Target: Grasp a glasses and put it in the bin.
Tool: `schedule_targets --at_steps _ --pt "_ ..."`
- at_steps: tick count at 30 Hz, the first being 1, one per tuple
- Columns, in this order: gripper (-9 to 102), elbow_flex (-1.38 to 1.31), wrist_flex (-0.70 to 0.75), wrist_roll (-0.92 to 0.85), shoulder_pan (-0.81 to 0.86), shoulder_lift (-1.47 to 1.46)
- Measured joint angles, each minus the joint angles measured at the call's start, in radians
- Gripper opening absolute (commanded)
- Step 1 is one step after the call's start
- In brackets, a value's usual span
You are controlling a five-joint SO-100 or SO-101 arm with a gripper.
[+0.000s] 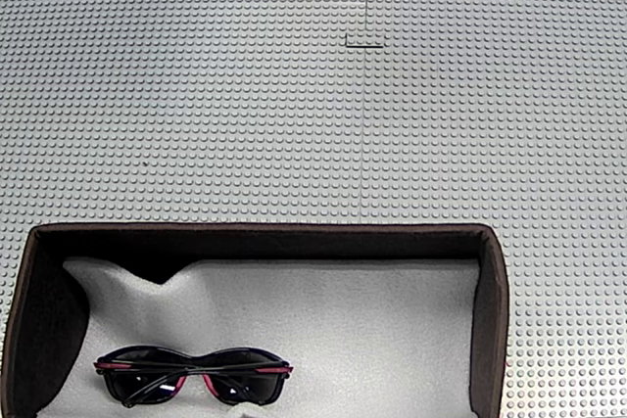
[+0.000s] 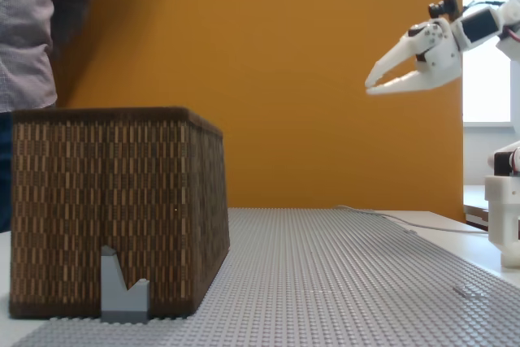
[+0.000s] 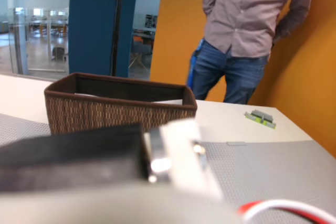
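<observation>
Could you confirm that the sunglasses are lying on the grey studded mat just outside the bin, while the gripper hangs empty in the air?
Not quite: the sunglasses lie inside the bin, on its white lining, as the fixed view from above shows. The gripper does hang empty in the air.

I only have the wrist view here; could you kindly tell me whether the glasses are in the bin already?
Observer: Yes. In a fixed view from above, the glasses lie on the white lining inside the bin, near its left end.
Operator: Thank you. Are they folded or open?
Observer: Folded, with the pink-red arms crossed over the dark lenses.
Operator: And where is the gripper, please?
Observer: In a fixed view from the side, the gripper is high above the grey studded mat, well to the right of the bin, and holds nothing.
Operator: Are its jaws open?
Observer: No, they are shut.
</observation>
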Motion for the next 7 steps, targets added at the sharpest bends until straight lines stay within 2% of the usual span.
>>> schedule_targets --at_steps 7 --pt "0 0.147 -0.052 -0.014 -0.018 0.187"
